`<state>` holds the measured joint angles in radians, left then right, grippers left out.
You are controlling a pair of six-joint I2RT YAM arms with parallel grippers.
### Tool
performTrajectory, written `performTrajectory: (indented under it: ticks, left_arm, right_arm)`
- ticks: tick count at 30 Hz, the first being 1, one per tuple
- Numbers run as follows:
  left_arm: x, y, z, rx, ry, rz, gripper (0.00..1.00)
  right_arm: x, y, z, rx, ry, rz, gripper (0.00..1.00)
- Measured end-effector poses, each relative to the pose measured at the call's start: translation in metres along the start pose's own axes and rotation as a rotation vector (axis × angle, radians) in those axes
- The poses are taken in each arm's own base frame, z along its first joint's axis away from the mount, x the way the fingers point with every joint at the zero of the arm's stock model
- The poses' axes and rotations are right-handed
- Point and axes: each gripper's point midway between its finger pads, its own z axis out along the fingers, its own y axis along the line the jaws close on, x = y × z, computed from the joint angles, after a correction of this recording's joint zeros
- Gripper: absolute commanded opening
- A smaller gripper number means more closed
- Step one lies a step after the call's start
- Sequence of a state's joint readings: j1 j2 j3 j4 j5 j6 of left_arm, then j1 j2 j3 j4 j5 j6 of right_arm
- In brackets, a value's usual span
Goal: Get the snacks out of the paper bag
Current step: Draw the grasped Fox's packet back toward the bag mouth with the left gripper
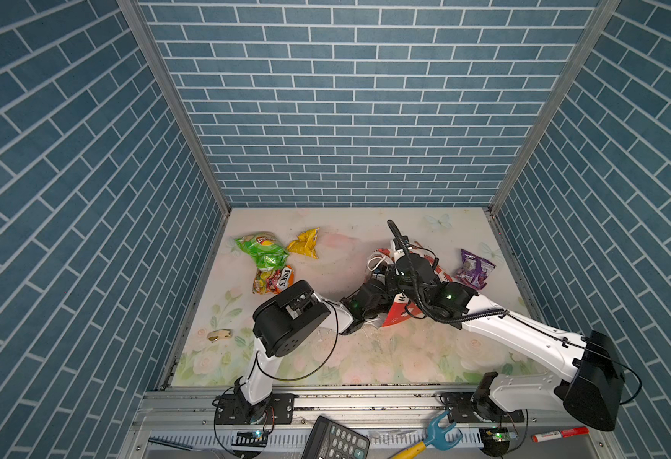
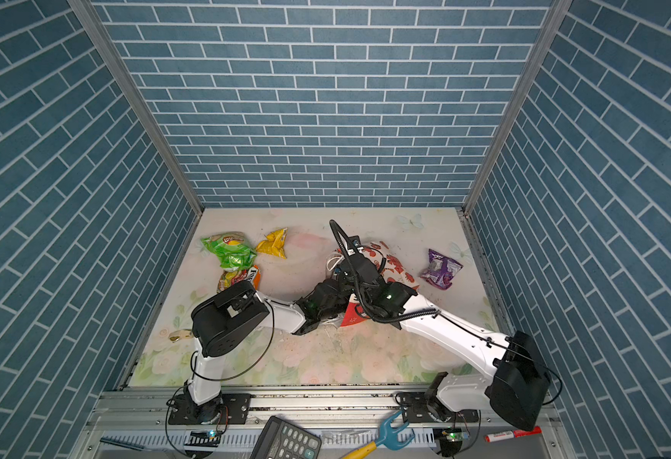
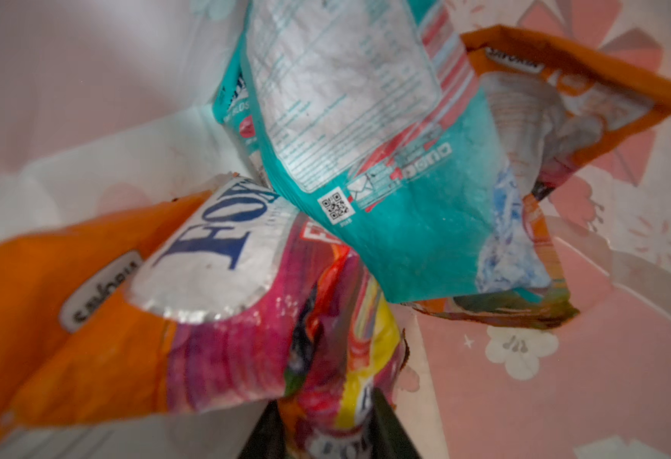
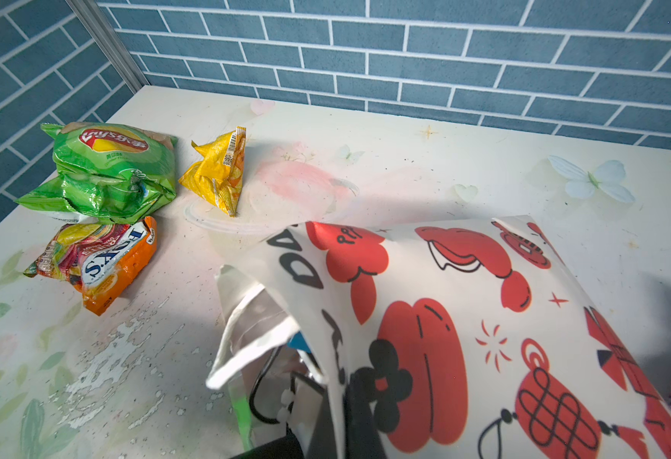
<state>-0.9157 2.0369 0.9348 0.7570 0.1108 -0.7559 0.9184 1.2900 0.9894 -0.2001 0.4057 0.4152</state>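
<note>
Readable stuff: the orange packet (image 3: 206, 318) pinched in the left gripper (image 3: 326, 429) says "FOX" in blue, and the teal packet (image 3: 425, 238) just past it has a QR code. The paper bag (image 4: 445, 318) at the right gripper (image 4: 326, 433) shows "DA". Well off from it on the bench (image 4: 365, 159): green bag (image 4: 111, 167) "Lay's", second orange pack (image 4: 103, 266) "FOX'S".

Between the left jaws, the crinkly orange foil packet (image 3: 191, 326) blurs and runs off-frame; the white printed paper bag (image 4: 445, 318) is pinched in the right jaws.
</note>
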Motion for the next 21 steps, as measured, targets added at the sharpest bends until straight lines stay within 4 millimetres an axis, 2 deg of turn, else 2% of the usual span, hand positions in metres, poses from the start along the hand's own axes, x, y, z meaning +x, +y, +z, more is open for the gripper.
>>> performTrajectory:
  ticks: [2, 4, 9, 21]
  left_arm:
    - [-0.001, -0.001, 0.000, 0.006, -0.002, -0.001, 0.06]
    - [-0.002, -0.001, 0.000, 0.010, -0.006, 0.000, 0.00]
    - [-0.004, 0.001, -0.003, 0.008, -0.010, -0.001, 0.00]
    - [-0.019, -0.001, -0.030, -0.010, -0.040, 0.024, 0.00]
  right_arm:
    - [0.001, 0.000, 0.000, 0.002, 0.002, -0.001, 0.00]
    - [0.001, -0.001, 0.000, 0.004, 0.002, -0.002, 0.00]
    - [0.000, -0.002, -0.001, 0.009, -0.002, -0.001, 0.00]
    - [-0.003, -0.007, -0.005, 0.031, -0.018, 0.000, 0.00]
